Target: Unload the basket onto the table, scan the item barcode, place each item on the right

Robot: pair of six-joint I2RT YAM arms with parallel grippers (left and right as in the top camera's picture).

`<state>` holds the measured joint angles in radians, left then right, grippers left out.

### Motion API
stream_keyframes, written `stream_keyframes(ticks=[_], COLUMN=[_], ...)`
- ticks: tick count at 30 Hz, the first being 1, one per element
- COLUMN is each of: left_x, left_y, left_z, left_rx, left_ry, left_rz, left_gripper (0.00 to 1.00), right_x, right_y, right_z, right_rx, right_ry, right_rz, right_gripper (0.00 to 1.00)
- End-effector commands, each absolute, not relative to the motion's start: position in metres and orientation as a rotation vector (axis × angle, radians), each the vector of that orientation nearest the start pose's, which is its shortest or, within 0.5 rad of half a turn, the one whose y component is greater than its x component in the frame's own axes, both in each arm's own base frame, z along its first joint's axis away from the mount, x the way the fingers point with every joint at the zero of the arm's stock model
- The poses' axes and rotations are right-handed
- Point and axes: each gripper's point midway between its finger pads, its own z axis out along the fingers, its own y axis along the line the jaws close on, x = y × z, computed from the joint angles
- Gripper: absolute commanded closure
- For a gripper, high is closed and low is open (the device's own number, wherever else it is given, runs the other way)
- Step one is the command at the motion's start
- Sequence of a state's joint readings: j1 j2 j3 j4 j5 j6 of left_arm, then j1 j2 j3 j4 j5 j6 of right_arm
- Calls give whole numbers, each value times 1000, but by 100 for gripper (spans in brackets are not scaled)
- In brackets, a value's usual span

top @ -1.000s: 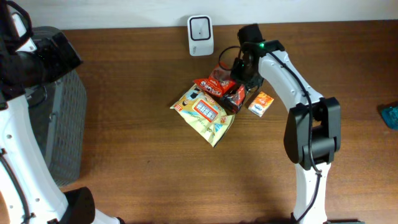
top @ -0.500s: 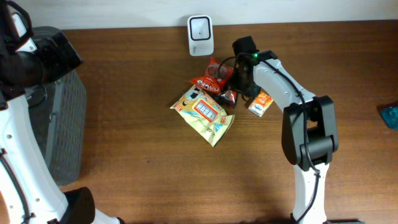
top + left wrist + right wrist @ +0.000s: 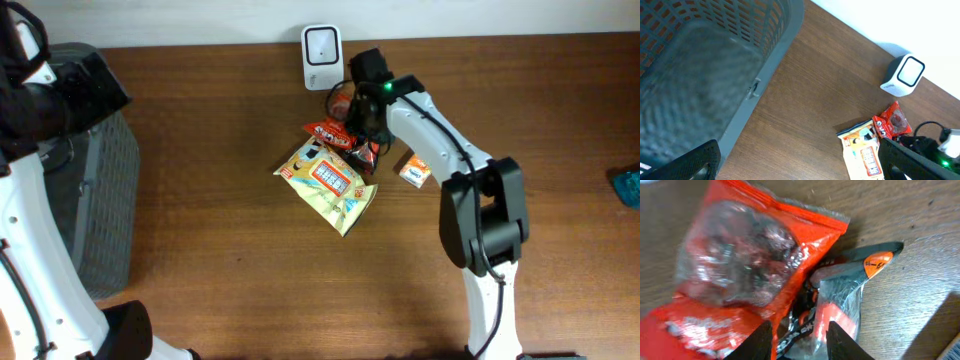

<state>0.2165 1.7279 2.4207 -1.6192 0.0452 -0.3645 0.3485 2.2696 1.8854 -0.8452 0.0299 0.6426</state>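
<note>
Since that red snack packet (image 3: 755, 265) is thin, crinkly film with a clear window over lumpy contents, I'd reckon it light, floppy and slippery; it will likely sag and fold rather than hold flat, so its barcode could crease or turn away from the white scanner (image 3: 322, 44); the flat crimped seal along an edge looks the safest place to pinch, not the puffy middle, where the contents might get crushed; it lies just in front of the scanner on the wooden table (image 3: 200, 260), its lower end lapping onto a glossy yellow bag (image 3: 330, 185), with a darker, silvery wrapper (image 3: 845, 292) partly under it and a small orange box (image 3: 417, 170) near; the right gripper (image 3: 799, 337) is down over the darker wrapper, fingers part-way apart astride it; whether they actually pinch the film I cannot tell; the left gripper (image 3: 799, 145) hangs spread wide and empty by the grey mesh basket (image 3: 715, 60), well apart from the pile.
</note>
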Motion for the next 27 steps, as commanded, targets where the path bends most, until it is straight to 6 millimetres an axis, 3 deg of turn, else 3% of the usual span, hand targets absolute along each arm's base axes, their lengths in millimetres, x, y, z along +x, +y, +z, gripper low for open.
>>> stream_keyframes(ticks=[1,4,14,17,19,20,23,27], left_x=[353,352,352,352,352,352,352,352], left_y=[69,72,73,73,73,73,73,73], left_z=[382,382,382,382,382,382,382,382], left_rx=[-711,-719,-723,-723,-723,-723,-723,-723], left_ry=[2391,2389,2387,2387,2387,2387,2387,2387], left_rz=[-124,-121,-120,-120,-120,-120,-120,-120], left_gripper=[1,1,1,1,1,1,1,1], right_x=[496,491,492,482,481,482,489,504], right_y=[161,148,149,145,144,145,147,152], right_z=[39,35,20,6,5,7,19,55], right_rx=[439,486,484,487,488,487,468,409], right_ry=[2778,2774,2761,2789,2791,2787,2773,2743], right_rz=[93,-5,13,-11,-14,-9,1,15], right_gripper=[65,64,64,64,76,83,84,86])
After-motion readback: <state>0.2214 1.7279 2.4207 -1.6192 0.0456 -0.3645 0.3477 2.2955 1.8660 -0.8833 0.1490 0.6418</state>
